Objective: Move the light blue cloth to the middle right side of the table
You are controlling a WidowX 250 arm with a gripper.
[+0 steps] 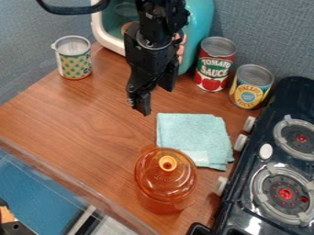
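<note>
The end effector (155, 100) is hanging over the tabletop (80, 114), its fingers standing apart, gripping nothing. The light blue cloth (193, 137) is lying towards its five o'clock, with the lidded amber pot (160, 181) sitting at the cloth's seven o'clock.

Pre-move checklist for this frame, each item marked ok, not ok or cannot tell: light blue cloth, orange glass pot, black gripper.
1. Black two-finger gripper open and empty: ok.
2. Gripper above the cloth: not ok; it hangs toward the cloth's upper left.
3. Light blue folded cloth lying on the brown wooden table: ok.
4. Cloth at the table's middle right: looks ok, beside the black stove.
5. Cloth free of the orange glass pot: cannot tell; the pot hides a corner.
</note>
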